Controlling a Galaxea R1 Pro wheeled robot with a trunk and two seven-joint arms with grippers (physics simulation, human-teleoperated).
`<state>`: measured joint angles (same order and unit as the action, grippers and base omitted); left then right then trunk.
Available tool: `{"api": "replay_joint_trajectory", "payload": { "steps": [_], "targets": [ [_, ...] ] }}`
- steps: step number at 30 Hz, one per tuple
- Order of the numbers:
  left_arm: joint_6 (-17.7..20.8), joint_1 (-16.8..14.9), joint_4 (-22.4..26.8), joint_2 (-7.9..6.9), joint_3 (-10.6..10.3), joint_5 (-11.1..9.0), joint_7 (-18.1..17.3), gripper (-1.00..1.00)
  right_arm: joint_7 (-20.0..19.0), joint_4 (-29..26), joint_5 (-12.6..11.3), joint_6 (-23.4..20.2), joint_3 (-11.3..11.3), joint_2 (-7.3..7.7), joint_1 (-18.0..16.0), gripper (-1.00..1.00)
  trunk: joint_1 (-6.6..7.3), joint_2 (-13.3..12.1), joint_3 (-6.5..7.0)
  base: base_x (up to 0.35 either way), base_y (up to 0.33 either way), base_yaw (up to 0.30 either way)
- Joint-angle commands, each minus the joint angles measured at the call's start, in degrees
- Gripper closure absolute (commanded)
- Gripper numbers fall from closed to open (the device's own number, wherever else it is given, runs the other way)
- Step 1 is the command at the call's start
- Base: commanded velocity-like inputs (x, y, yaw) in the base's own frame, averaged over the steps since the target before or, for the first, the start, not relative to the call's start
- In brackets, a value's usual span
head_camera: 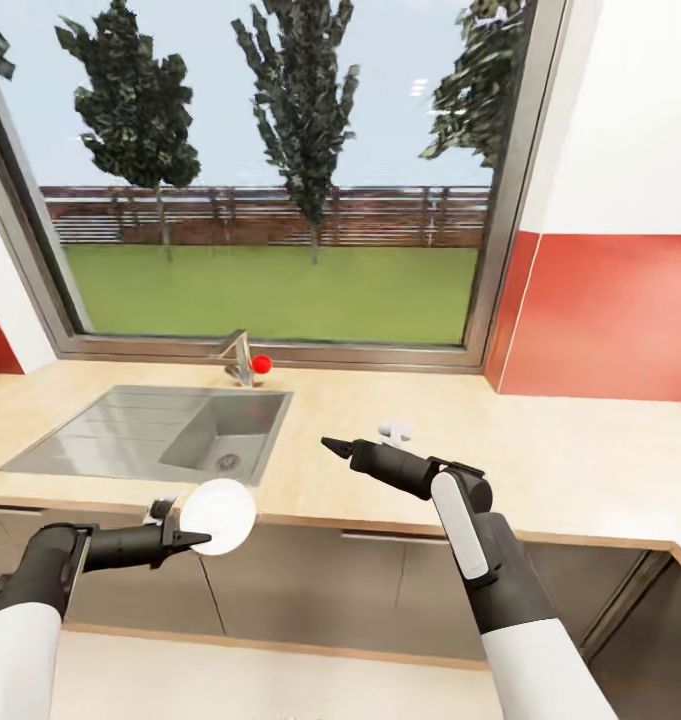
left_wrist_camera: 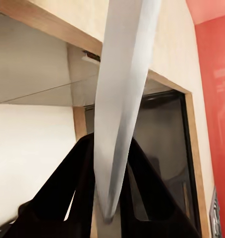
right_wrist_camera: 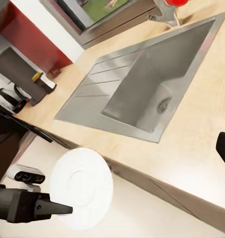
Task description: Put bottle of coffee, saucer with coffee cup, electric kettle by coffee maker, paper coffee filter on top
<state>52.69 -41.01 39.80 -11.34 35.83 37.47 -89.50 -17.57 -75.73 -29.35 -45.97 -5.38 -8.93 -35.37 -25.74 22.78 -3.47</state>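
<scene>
Looking down from the head view, the left gripper (head_camera: 185,537) is clamped on the rim of a white saucer (head_camera: 220,515), which hangs in the air just off the front edge of the countertop (head_camera: 540,450), below the near corner of the sink (head_camera: 150,430). The right gripper (head_camera: 330,445) reaches over the counter beside the sink, carrying nothing; its fingers are spread wide open. The small white object (head_camera: 394,431) beside it is the right arm's own wrist camera. In the left wrist view the saucer (left_wrist_camera: 120,99) shows edge-on, pinched between the two dark fingers (left_wrist_camera: 68,183). In the right wrist view the saucer (right_wrist_camera: 82,188) faces the camera as a flat disc in front of the sink (right_wrist_camera: 142,84), with a coffee maker (right_wrist_camera: 13,96) far along the counter beyond the sink's drainboard. The saucer is likely light, stiff, smooth and breakable, so a rim grip can slip or twist; it should be set down flat and gently.
</scene>
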Motion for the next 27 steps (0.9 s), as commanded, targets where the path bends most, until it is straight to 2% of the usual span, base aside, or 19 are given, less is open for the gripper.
{"api": "replay_joint_trajectory", "payload": {
  "steps": [1,23,27],
  "targets": [
    [0.4,-0.1,0.0,0.02,0.2,0.6,-0.5,1.00,-0.2,0.0,0.2,-0.3,0.1,-0.04,-0.1,-1.00,-0.04,0.1,-0.14,-0.014,0.302,0.262],
    [0.3,-0.2,0.0,-0.12,0.3,0.6,-0.5,1.00,-0.2,0.0,0.2,-0.3,0.0,-0.04,0.0,-1.00,-0.04,0.1,-0.14,-0.001,0.306,0.262],
    [0.2,0.0,0.1,-0.22,0.3,-1.4,-0.5,1.00,-0.2,0.0,0.2,-0.3,0.0,-0.07,0.0,-1.00,-0.04,0.1,-0.14,0.000,0.306,0.264]
  ]
}}
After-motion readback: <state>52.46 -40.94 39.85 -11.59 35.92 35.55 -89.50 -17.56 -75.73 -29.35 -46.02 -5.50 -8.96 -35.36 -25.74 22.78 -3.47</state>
